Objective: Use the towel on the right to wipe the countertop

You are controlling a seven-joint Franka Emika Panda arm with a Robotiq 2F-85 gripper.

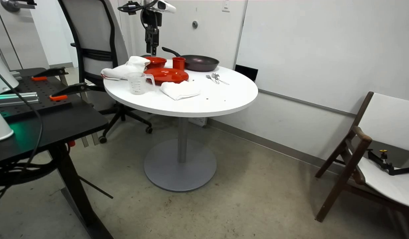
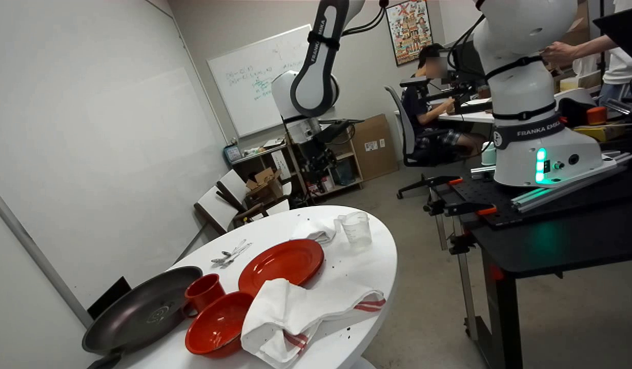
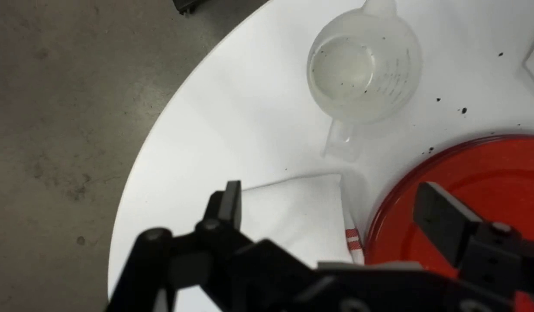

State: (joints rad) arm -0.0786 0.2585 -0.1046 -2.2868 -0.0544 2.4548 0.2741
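A folded white towel point(image 1: 180, 90) lies near the front of the round white table point(image 1: 234, 89). It also shows in an exterior view point(image 2: 316, 230) between the plate and the cup. In the wrist view this towel point(image 3: 297, 212) has red stripes on a lower layer. A larger, rumpled white towel point(image 2: 305, 312) with red stripes lies beside the bowl. My gripper point(image 3: 329, 190) is open and empty; in the wrist view its fingers frame the folded towel and the plate's edge. In both exterior views the gripper point(image 1: 153, 51) hangs well above the tabletop, apart from everything.
A clear measuring cup point(image 3: 364, 65) and a red plate point(image 3: 487, 203) stand close to the folded towel. A red bowl point(image 2: 221, 325), red mug point(image 2: 205, 292), dark pan point(image 2: 141, 312) and cutlery point(image 2: 231, 255) share the table. Dark specks point(image 3: 464, 110) lie between cup and plate.
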